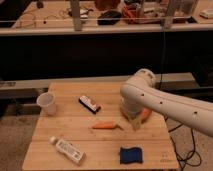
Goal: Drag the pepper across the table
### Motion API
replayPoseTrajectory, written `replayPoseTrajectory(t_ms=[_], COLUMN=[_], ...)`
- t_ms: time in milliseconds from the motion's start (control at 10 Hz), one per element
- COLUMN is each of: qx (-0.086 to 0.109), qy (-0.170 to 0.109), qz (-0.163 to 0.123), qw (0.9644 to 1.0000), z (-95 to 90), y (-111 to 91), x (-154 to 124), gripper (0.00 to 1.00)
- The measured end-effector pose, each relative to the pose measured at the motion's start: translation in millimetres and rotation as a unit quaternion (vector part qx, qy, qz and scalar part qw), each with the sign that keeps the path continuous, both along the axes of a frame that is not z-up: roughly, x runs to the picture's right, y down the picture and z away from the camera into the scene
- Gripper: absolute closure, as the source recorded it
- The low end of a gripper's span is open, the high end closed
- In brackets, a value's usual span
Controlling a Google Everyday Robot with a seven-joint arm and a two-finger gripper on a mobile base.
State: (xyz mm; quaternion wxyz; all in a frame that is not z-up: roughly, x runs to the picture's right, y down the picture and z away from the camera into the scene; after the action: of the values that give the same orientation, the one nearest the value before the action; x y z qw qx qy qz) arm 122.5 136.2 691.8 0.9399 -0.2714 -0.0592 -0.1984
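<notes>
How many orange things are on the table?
2: the pepper at centre; an orange bowl beside it, partly hidden by the arm. The gripper hangs by the pepper's stem end.

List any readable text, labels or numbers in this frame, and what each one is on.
No text can be read here.
Bottle label: print present, too blurred to read.
Black-and-white packet: light patch, no legible words.
Cup, blue sponge, pepper: no marks visible.
Gripper, low over the table just right of the pepper: no legible marking.
</notes>
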Motion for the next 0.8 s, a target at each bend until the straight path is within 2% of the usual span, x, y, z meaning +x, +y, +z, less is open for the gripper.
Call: replayPoseTrajectory(t_ms=[800], qx=[0.003], qy=[-0.045], qz=[-0.043], qw=[0.998], z=[9.3], y=[8.0], x=[-11.4], gripper=[0.2])
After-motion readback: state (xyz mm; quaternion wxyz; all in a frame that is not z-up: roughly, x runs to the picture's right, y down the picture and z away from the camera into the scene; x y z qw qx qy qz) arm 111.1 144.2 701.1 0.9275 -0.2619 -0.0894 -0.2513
